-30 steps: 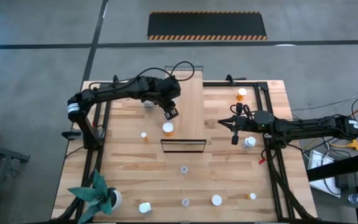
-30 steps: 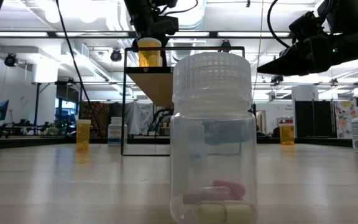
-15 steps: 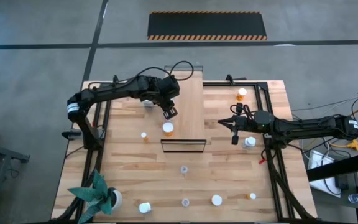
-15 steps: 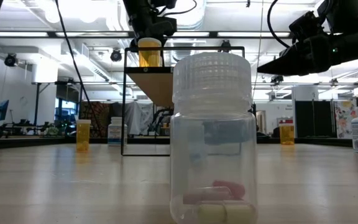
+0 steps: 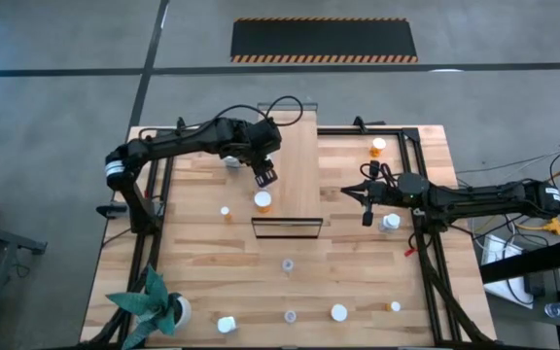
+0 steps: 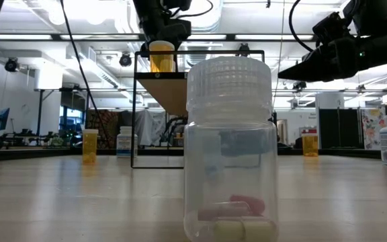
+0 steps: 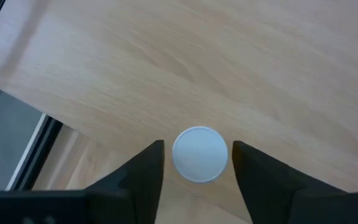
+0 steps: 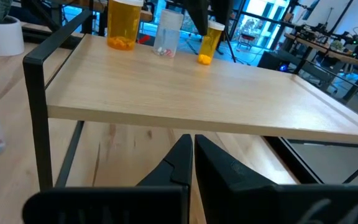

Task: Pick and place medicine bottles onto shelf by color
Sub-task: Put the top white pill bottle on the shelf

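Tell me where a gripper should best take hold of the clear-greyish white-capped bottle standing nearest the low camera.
Probably from above, fingers closing across the ribbed white cap of the clear-greyish white-capped bottle. It stands upright on the table, the cap is round and about as wide as the body, and nothing stands close beside it.

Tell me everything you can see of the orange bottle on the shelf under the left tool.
The orange bottle is small, with a translucent orange body and a round white cap. It stands upright on the pale wood shelf, about midway along its left edge. The left tool hangs above it, open, fingers either side of the cap and touching nothing. No other bottle touches it.
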